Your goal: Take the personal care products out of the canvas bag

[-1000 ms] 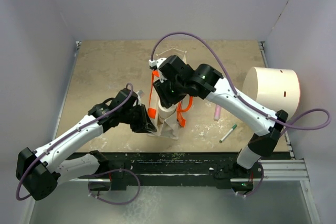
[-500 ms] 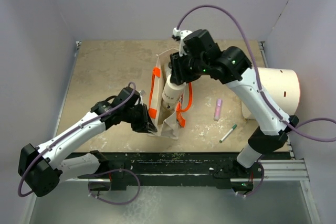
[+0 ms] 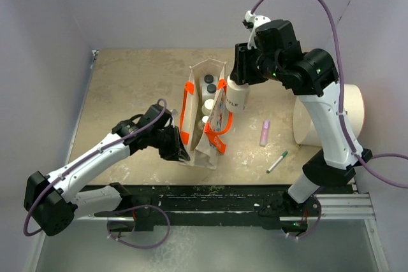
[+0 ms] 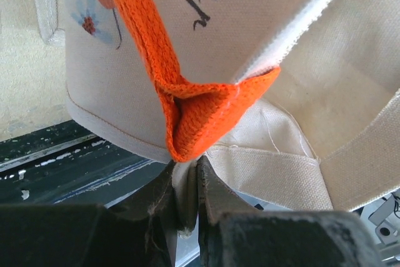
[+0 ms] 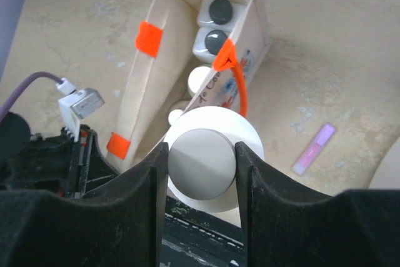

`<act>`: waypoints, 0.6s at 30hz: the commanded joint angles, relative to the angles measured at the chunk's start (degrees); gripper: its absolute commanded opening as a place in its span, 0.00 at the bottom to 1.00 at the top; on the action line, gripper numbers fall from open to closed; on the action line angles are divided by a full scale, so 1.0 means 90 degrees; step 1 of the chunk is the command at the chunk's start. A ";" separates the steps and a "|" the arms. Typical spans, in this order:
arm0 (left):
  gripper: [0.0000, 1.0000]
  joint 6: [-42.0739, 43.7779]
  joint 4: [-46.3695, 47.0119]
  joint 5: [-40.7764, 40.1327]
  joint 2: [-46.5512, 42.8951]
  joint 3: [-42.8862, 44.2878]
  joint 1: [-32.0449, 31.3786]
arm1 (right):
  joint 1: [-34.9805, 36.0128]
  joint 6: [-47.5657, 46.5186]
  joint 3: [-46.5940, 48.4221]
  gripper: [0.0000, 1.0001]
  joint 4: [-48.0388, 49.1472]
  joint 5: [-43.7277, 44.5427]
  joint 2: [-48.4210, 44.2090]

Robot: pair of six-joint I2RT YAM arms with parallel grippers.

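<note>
The canvas bag stands upright mid-table with orange handles. My left gripper is shut on its near edge; in the left wrist view the fingers pinch the canvas just below an orange strap. My right gripper is shut on the grey cap of a white bottle, held in the air just right of the bag's rim. Inside the bag I see two black-capped white bottles, a pale-capped one and a small white cap.
A large white cylinder lies at the right edge. A small pink tube and a green pen lie on the table right of the bag. Walls enclose the table at the left, back and right.
My right gripper has lifted the white bottle up out of the bag and carried it right and away. The bag's open top now shows. The left gripper has kept its hold.
</note>
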 commanded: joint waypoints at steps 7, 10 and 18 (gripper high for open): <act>0.18 0.0436 -0.0406 -0.0511 0.0277 0.0561 0.0004 | -0.0775 -0.0042 -0.0471 0.00 0.0869 0.0953 -0.0320; 0.18 0.0487 -0.0523 -0.0538 0.0287 0.0632 0.0010 | -0.1053 -0.0156 -0.1478 0.00 0.1672 0.0883 -0.0549; 0.21 0.0662 -0.0764 -0.0337 0.0425 0.0843 0.0001 | -0.1698 -0.0282 -0.2131 0.00 0.2767 0.0681 0.0079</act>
